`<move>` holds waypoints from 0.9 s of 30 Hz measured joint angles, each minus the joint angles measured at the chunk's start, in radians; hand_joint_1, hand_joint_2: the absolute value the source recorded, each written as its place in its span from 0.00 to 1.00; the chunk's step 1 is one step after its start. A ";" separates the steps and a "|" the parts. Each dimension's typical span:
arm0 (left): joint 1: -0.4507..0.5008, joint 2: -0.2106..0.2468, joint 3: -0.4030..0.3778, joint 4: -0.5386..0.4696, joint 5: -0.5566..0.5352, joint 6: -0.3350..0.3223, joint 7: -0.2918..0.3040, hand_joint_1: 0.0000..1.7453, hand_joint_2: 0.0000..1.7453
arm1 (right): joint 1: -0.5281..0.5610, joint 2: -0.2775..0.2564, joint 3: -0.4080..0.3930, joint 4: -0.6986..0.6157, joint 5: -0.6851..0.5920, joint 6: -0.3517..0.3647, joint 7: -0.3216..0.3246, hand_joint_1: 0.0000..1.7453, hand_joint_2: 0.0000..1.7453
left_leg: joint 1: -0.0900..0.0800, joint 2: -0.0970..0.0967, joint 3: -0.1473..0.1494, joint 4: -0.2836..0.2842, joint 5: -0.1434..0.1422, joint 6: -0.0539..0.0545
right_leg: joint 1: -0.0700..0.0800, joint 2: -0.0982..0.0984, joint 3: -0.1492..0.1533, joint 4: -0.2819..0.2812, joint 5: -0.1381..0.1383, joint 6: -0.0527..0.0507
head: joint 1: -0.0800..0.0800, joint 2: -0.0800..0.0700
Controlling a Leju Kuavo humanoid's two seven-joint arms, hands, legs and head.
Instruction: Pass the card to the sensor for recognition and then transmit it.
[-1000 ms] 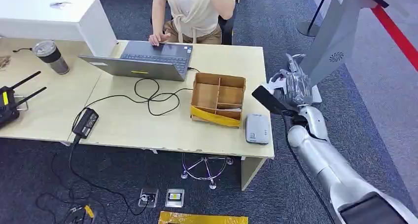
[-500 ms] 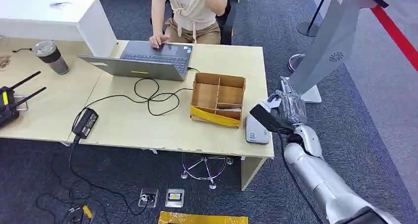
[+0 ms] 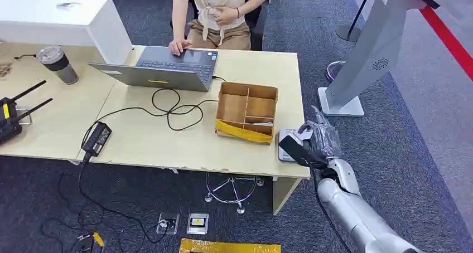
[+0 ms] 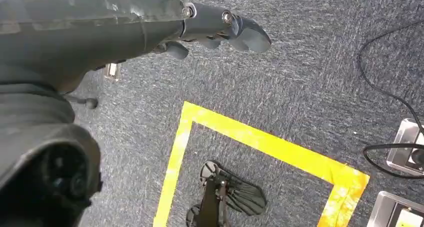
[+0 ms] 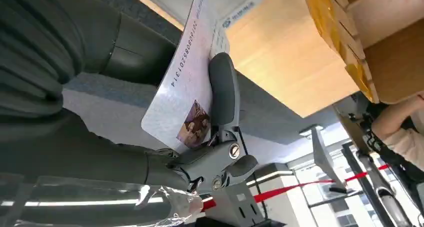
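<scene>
- Head view: the right hand [image 3: 317, 141] at lower right of the frame pinches the card [image 5: 186, 94], which hangs just over the sensor [image 3: 288, 145] on the desk [image 3: 139, 139] corner — held flat and close, it seems, so the reader can pick it up.
- Right wrist view: the thumb [image 5: 222, 89] presses the card against the fingers behind it; the printed number and a small photo face the camera, the card's far edge reaching toward the sensor.
- Left wrist view: the left hand [image 4: 150, 22] hangs over carpet [image 4: 300, 77] marked with yellow tape [image 4: 265, 142], fingers extended, holding nothing (idle, by the look of it).
- Beside the sensor, at centre frame, sits a partitioned box [image 3: 247, 112]; the handover looks yet to come.
- Wooden desk on dark carpet; a laptop [image 3: 162, 69], cables and a cup [image 3: 57, 63] lie at upper left, a person [image 3: 217, 13] seated at top centre, a grey stand [image 3: 368, 52] at upper right.
</scene>
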 joint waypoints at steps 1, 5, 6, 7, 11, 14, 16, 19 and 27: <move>0.000 0.000 0.000 0.000 0.002 0.000 0.000 0.00 0.00 | 0.005 0.000 0.000 -0.002 0.002 0.003 0.003 1.00 1.00 | 0.000 0.000 0.000 0.000 0.000 0.000 | 0.000 0.000 0.000 0.000 0.000 0.000 | 0.000 0.000; 0.000 0.000 0.000 0.000 0.005 -0.003 -0.001 0.00 0.00 | 0.013 0.000 0.000 -0.002 0.001 0.026 0.007 1.00 1.00 | 0.000 0.000 0.000 0.000 0.000 0.000 | 0.000 0.000 0.000 0.000 0.000 0.000 | 0.000 0.000; 0.000 0.000 0.000 0.000 0.005 -0.003 -0.001 0.00 0.00 | 0.014 0.000 0.000 -0.002 0.002 0.031 0.007 1.00 1.00 | 0.000 0.000 0.000 0.000 0.000 0.000 | 0.000 0.000 0.000 0.000 0.000 0.000 | 0.000 0.000; 0.000 0.000 0.000 0.000 0.005 -0.003 -0.001 0.00 0.00 | 0.014 0.000 0.000 -0.002 0.002 0.036 0.007 1.00 1.00 | 0.000 0.000 0.000 0.000 0.000 0.000 | 0.000 0.000 0.000 0.000 0.000 0.000 | 0.000 0.000; 0.000 0.000 0.000 0.000 0.005 0.001 -0.001 0.00 0.00 | 0.019 -0.003 0.000 -0.002 0.011 0.050 0.009 1.00 1.00 | 0.000 0.000 0.000 0.000 0.000 0.000 | 0.000 0.000 0.000 0.000 0.000 0.000 | 0.000 0.000; 0.000 0.001 0.000 0.000 0.005 0.002 -0.001 0.00 0.00 | 0.024 -0.003 0.000 -0.004 0.013 0.052 0.010 1.00 1.00 | 0.000 0.000 0.000 0.000 0.000 0.000 | 0.000 0.000 0.000 0.000 0.000 0.000 | 0.000 0.000; 0.000 0.001 0.000 0.000 0.005 0.001 0.000 0.00 0.00 | 0.027 -0.003 0.000 -0.004 0.016 0.059 0.011 1.00 1.00 | 0.000 0.000 0.000 0.000 0.000 0.000 | 0.000 0.000 0.000 0.000 0.000 0.000 | 0.000 0.000; 0.000 0.001 0.000 0.000 0.006 0.000 0.000 0.00 0.00 | 0.035 -0.004 0.000 -0.011 0.027 0.067 0.016 1.00 1.00 | 0.000 0.000 0.000 0.000 0.000 0.000 | 0.000 0.000 0.000 0.000 0.000 0.000 | 0.000 0.000; 0.000 0.000 0.000 0.000 0.007 -0.002 -0.001 0.00 0.00 | 0.043 -0.004 0.000 -0.011 0.014 0.061 0.015 1.00 1.00 | 0.000 0.000 0.000 0.000 0.000 0.000 | 0.000 0.000 0.000 0.000 0.000 0.000 | 0.000 0.000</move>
